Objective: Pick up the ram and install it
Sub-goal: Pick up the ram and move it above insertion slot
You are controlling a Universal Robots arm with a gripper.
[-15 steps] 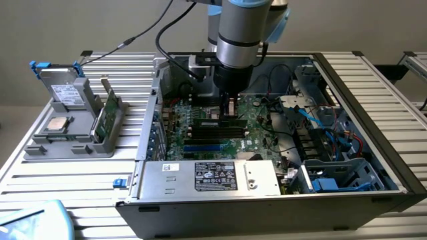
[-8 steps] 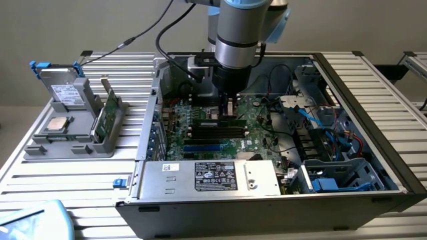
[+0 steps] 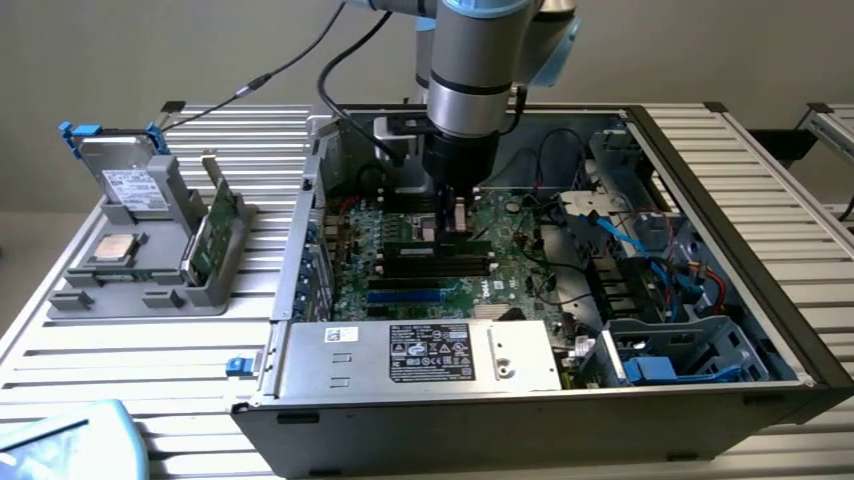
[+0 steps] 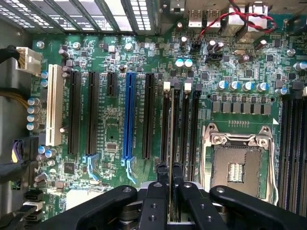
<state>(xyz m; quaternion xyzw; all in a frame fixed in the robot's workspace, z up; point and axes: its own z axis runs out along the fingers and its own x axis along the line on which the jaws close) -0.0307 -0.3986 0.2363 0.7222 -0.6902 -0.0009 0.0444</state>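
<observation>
My gripper (image 4: pixel 171 175) grips the ram (image 4: pixel 171 124), already lifted, edge-on along the black memory slots (image 4: pixel 184 127) beside the empty processor socket (image 4: pixel 237 165); whether it is seated I cannot tell.

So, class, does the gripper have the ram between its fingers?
Yes: in the wrist view the ram, seen edge-on, sits clamped between the gripper's fingers above the black memory slots.
</observation>
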